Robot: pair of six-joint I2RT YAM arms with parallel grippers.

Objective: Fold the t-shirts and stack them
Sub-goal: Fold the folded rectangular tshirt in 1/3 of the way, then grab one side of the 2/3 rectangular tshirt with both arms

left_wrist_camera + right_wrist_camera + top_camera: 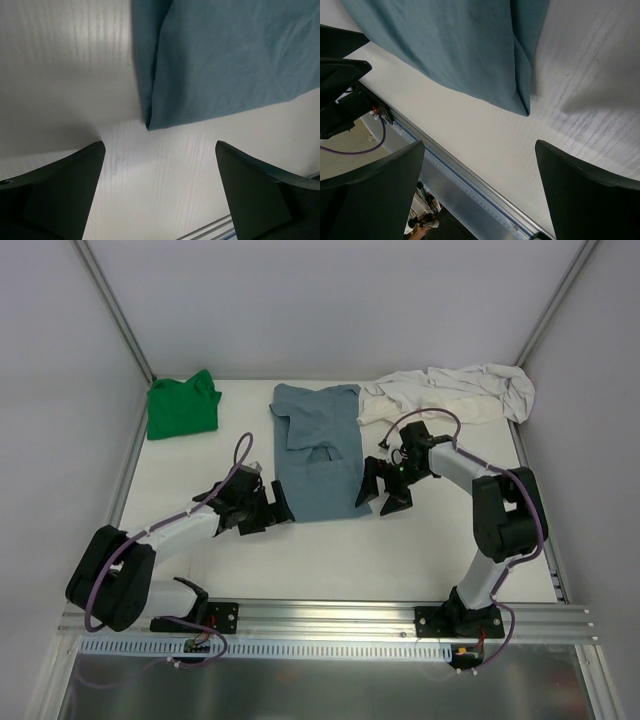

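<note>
The likeliest slip here is a grip that takes only part of the cloth. Each near corner of the blue shirt point(318, 455) looks doubled over, so fingers closing too shallow could lift the top layer alone and let the side folds fall open. Fingers coming in too flat could instead shove the hem along the bench point(330, 560) and bunch it. If the two arms rise or travel unevenly, the next fold would probably land skewed. The cream shirt point(450, 392) lies crumpled against the blue shirt's far right shoulder, seemingly touching it, so a pull on the blue cloth might drag it along. The left fingers point(65, 195) are spread wide and hold nothing, hovering just beside the blue shirt's near left corner point(148, 125). The right fingers point(380, 195) are equally wide and empty, at its near right corner point(525, 111). The blue shirt lies mid-bench as a narrow lengthwise strip, hem toward the arms, with its sides apparently turned in and a sleeve lying over the chest. Its surface is smooth near the hem and rumpled toward the collar. The green shirt point(183, 405) sits well apart, off the blue shirt's far left, as a compact, roughly squared bundle.
</note>
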